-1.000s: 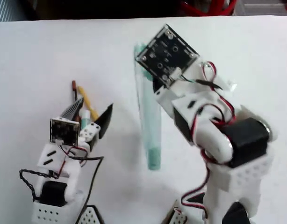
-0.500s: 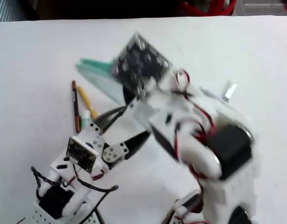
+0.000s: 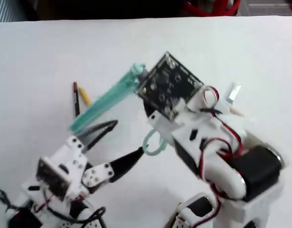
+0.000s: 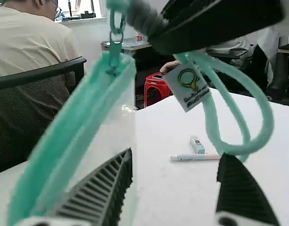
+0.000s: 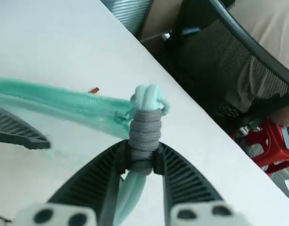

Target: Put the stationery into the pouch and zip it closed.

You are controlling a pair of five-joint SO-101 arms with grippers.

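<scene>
The white table [image 3: 241,42] spans the high view. The right arm [image 3: 212,142] rises from the lower right toward the centre of the frame, and the left arm [image 3: 60,171] sits in the lower left corner.

The pouch [image 3: 105,102], clear with a teal zipper edge, runs as a slanted strip from the upper centre of the frame down toward the left. Its lower end is just beside the ridged finger [image 3: 101,129] of the left gripper [image 3: 128,138]. That gripper's jaws are spread wide and hold nothing. In the left wrist view the pouch [image 4: 74,136] is close against the same ridged finger [image 4: 104,186].

The right gripper [image 5: 143,155] is clamped on the teal cord [image 5: 145,129] at its grey wrapping, just beside the zipper pull. The rest of the cord hangs as a loop [image 3: 153,142] at the centre of the high view, between the two arms, and carries a small paper tag [image 4: 188,87].

A brown pen [image 3: 76,99] and a yellow pen [image 3: 84,96] lie side by side on the table at the left, near the pouch. A white pen [image 4: 194,157] and a small eraser [image 4: 197,144] lie on the table well apart from them.
</scene>
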